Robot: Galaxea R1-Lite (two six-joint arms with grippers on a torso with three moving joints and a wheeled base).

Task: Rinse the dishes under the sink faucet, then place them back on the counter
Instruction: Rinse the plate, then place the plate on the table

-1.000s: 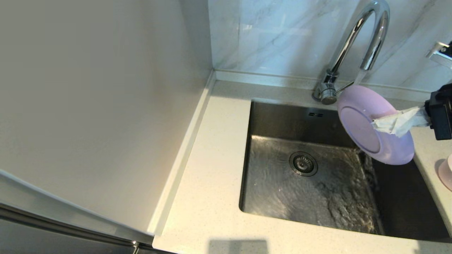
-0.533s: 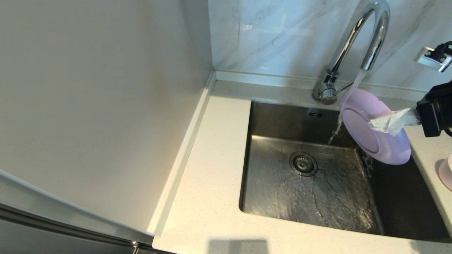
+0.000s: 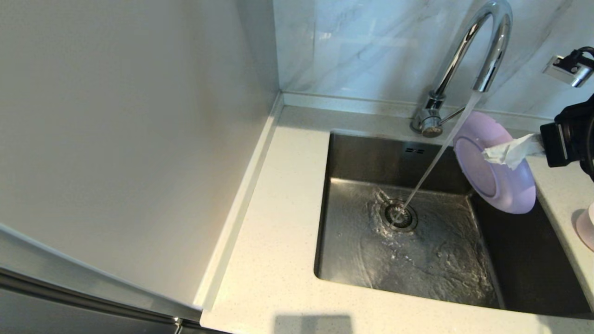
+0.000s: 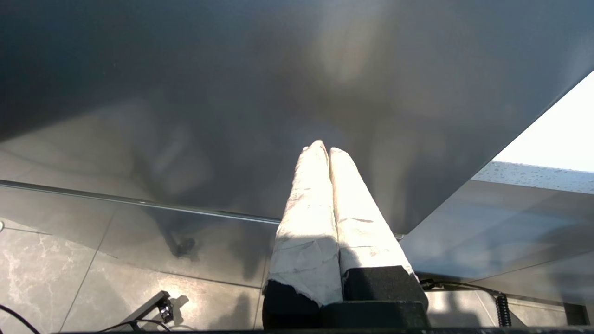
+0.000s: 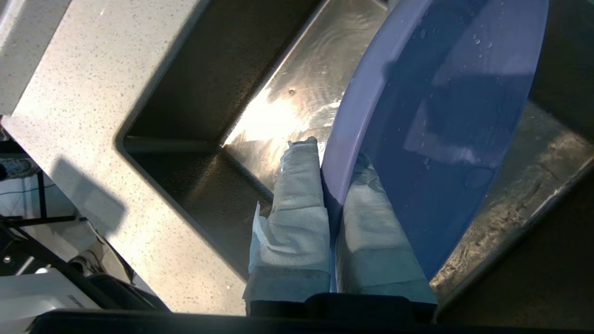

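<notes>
Right gripper (image 3: pixel 499 155) is pinching the lilac plate (image 3: pixel 494 169) by its rim, tilted on edge over the sink (image 3: pixel 371 260) so it drains; faucet (image 3: pixel 468 60) stream falls just beside it. Left gripper (image 4: pixel 327 150) sits closed, parked off to the side.

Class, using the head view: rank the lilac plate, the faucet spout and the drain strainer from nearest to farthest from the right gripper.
1. Lilac plate: clamped in the right gripper, over the sink's right side.
2. Faucet spout: above the plate.
3. Drain strainer: on the sink floor, to the left.
</notes>
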